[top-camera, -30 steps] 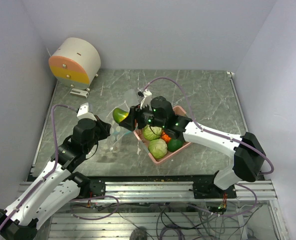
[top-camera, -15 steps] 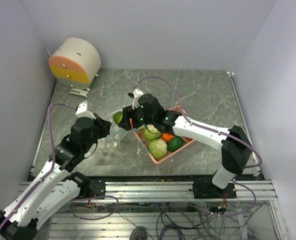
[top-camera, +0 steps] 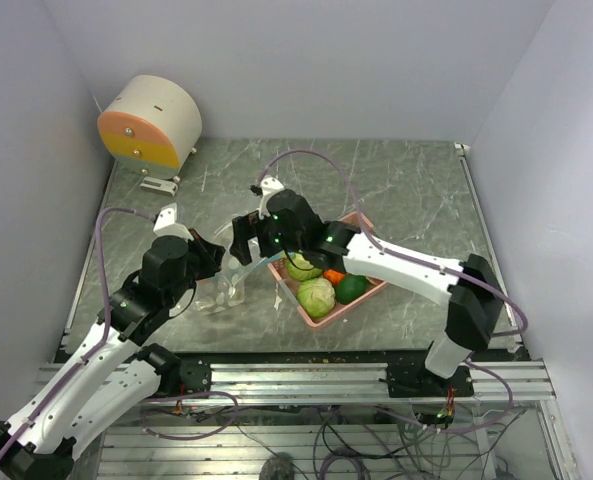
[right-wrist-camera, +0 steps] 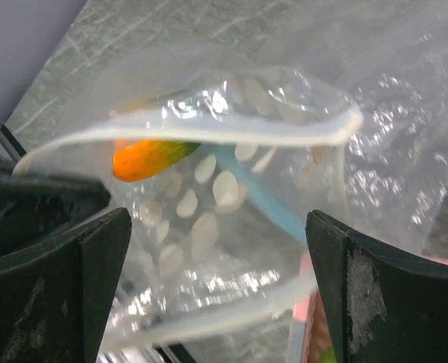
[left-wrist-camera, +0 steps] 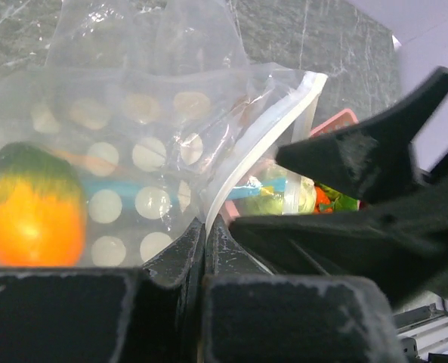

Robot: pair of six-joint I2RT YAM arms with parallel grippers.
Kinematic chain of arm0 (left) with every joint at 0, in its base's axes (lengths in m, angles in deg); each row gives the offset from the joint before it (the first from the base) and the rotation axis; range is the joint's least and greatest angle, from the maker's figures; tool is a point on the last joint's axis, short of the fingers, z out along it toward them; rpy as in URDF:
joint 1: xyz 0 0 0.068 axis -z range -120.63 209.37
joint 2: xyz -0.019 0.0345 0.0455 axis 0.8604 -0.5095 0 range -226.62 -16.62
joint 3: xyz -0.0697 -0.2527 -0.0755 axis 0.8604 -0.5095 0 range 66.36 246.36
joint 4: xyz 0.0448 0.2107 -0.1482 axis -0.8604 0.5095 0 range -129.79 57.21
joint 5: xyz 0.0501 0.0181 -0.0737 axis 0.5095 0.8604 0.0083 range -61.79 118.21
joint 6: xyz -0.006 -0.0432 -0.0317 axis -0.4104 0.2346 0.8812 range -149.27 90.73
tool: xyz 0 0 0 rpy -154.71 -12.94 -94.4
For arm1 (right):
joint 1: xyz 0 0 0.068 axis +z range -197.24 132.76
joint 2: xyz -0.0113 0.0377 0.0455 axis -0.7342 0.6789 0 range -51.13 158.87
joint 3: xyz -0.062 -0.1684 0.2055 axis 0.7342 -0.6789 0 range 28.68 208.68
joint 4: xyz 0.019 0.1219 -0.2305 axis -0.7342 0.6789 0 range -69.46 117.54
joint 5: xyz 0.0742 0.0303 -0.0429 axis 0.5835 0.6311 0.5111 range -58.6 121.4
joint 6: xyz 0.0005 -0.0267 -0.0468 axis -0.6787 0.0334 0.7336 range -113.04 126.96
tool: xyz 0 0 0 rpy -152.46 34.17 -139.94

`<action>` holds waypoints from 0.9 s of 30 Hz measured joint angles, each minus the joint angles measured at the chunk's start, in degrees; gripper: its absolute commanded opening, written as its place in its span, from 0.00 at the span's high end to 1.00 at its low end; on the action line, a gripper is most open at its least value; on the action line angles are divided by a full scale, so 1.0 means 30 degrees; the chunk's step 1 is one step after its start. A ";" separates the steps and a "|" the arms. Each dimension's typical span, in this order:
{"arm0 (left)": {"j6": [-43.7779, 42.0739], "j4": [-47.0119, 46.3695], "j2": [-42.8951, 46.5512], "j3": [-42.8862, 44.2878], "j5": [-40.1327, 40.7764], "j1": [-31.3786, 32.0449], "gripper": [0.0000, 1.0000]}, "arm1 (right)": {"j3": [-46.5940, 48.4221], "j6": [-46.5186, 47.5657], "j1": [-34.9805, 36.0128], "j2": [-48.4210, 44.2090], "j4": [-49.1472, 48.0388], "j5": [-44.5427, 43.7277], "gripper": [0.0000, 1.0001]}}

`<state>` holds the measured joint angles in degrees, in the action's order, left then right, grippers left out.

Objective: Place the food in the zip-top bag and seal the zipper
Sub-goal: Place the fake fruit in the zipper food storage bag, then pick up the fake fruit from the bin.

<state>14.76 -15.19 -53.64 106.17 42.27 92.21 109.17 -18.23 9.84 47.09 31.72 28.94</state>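
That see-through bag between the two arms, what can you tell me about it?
The zip-top bag is clear, crinkly plastic with pale dots and a teal strip. Its white-rimmed mouth gapes toward the right gripper, whose jaws stand open. The left gripper pinches its rim. One orange-and-green fruit lies inside.

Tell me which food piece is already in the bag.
The orange-and-green fruit: it alone sits inside the clear bag, while the cabbages and the rest lie in the pink tray.
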 measured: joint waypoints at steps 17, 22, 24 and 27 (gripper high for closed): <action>0.0124 -0.0787 -0.0277 -0.1319 -0.0138 0.0015 0.93 | -0.7031 -0.3395 -0.4852 -1.0207 0.8517 -0.8947 0.00; 0.0109 -0.0860 -0.0466 -0.1319 -0.0197 0.0036 0.93 | -0.7774 -0.3366 -0.6601 -1.0040 1.0018 -0.9996 0.00; 0.0102 -0.0852 -0.0444 -0.1319 -0.0197 0.0058 0.93 | -0.7883 -0.3184 -0.7023 -0.9806 0.9938 -1.0120 0.00; 0.0102 -0.0852 -0.0408 -0.1348 -0.0197 0.0080 0.93 | -0.8386 -0.2936 -0.7504 -0.9282 0.9697 -1.0003 0.00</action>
<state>15.07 -17.75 -54.86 102.13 41.68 92.45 84.01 -27.04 -12.67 19.24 60.81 -1.07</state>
